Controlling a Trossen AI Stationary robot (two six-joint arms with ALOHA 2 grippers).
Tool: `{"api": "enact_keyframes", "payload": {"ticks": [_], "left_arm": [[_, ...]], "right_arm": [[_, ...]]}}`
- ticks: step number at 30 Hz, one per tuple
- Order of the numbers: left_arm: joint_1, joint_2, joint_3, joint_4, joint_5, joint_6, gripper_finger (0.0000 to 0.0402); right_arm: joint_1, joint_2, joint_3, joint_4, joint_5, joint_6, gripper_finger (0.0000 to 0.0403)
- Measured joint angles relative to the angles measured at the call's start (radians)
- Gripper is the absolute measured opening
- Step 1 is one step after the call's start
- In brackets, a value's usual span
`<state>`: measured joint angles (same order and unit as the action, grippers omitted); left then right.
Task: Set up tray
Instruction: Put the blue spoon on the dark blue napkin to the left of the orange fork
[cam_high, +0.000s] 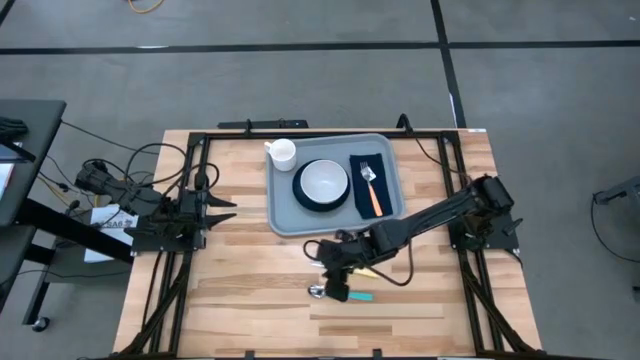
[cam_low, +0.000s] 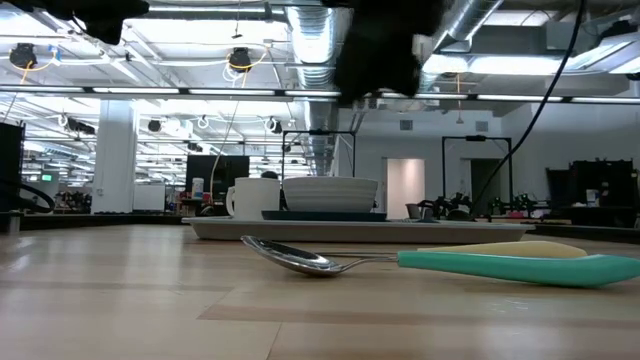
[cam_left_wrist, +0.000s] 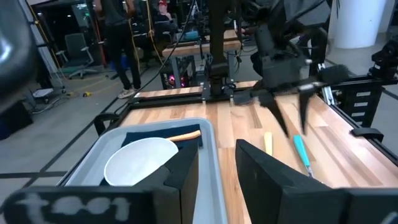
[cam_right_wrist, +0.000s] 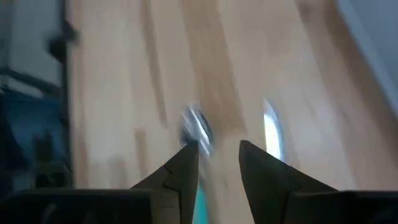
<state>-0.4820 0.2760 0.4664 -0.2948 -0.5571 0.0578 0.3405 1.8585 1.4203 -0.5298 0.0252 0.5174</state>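
- Wooden slatted table (cam_high: 250, 280) fills the overhead view, standing on a grey floor; the level view looks across it into a large, brightly lit workshop.
- A grey-blue tray (cam_high: 283, 212) sits at the far middle of the table. On it are a white cup (cam_high: 283, 152) in one far corner, a white bowl (cam_high: 323, 181) on a dark plate (cam_high: 301, 197) in the centre, and a dark napkin (cam_high: 359, 190) with an orange-handled fork (cam_high: 372, 190) lying on it.
- The tray looks mostly laid (cup, bowl and fork are in place), so the remaining cutlery is probably what is left.
- A spoon with a teal handle (cam_low: 420, 262) lies on bare wood on the near side of the tray, well apart from its rim. A pale yellow utensil (cam_low: 520, 249) lies just beside it.
- The right gripper (cam_right_wrist: 216, 152) hovers directly over the spoon, fingers parted with a gap between them and holding nothing. It seems lined up to straddle the spoon near where bowl meets handle.
- The left gripper (cam_left_wrist: 217, 165) waits at the table's left edge, pointing at the tray, fingers slightly apart and empty.
- Open wood surrounds the spoon except on the tray side, where the pale yellow utensil lies close, giving free room to descend. The tray's raised rim is well out of the way.
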Motion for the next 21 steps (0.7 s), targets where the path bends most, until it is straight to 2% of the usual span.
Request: {"api": "enact_keyframes", "payload": {"ticks": [5, 12, 21], "left_arm": [[0.0, 0.004, 0.0, -0.002, 0.001, 0.0, 0.0096], [0.0, 0.02, 0.0, 0.004, 0.008, 0.0, 0.0096], [0.0, 0.026, 0.0, 0.007, 0.02, 0.0, 0.0096]], "right_arm": [[-0.001, 0.082, 0.0, 0.108, -0.013, -0.032, 0.0107], [0.0, 0.116, -0.001, 0.049, -0.067, -0.046, 0.0107], [-0.001, 0.114, 0.002, 0.037, -0.077, -0.046, 0.0107]]}}
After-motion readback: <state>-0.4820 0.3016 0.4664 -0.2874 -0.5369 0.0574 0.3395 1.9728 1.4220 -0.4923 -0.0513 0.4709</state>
